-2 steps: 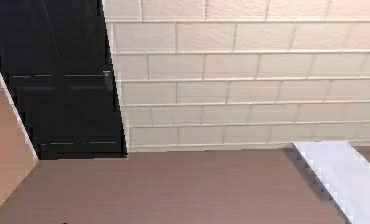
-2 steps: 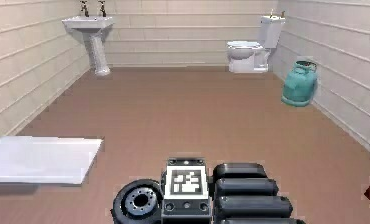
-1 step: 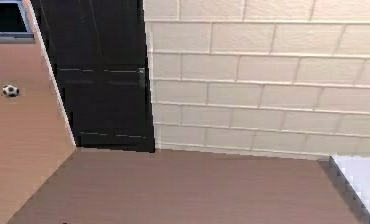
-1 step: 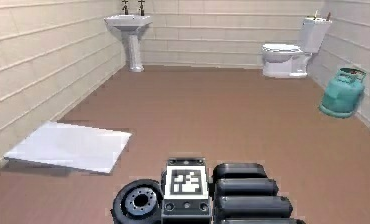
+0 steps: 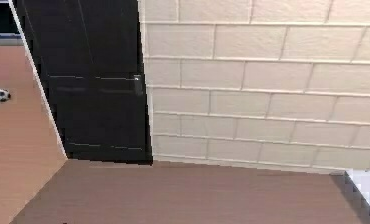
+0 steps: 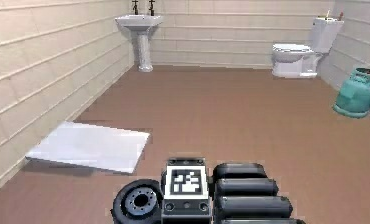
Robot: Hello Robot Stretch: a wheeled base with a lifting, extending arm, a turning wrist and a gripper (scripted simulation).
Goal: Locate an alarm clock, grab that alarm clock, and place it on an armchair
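Fingers: the gripper (image 6: 141,203) is a dark rounded body at the arm side view's bottom edge. Its 2 thin fingers cannot be made out there, so their state cannot be told, nor whether anything is held.
Just beside the fingers: 1 white marker (image 6: 188,182) with black marks, to their right, with dark ribbed arm parts beyond it.
Near, left and farther out: a white mat (image 6: 88,147) lying flat on the brown floor (image 6: 233,115).
Far out, left: a white pedestal sink (image 6: 141,35) against the back wall.
Far out, right: a white toilet (image 6: 298,55), and nearer along the right wall a teal container (image 6: 355,92).
Forward view: a black door (image 5: 88,80) with a handle (image 5: 139,83), set next to a cream tiled wall (image 5: 263,80). Past the door's left edge, a black-and-white ball (image 5: 2,96) lies on another floor.
Alarm clock: its place cannot be told from here. The room reads as a bathroom, so it is likely elsewhere.
Handling, judged: probably light, rigid and smooth-cased, with a fragile face.
Hold, judged: take it across the 2 sides of the body, clear of face and knobs.
Stage, judged: the locating step, with grab and armchair both ahead.
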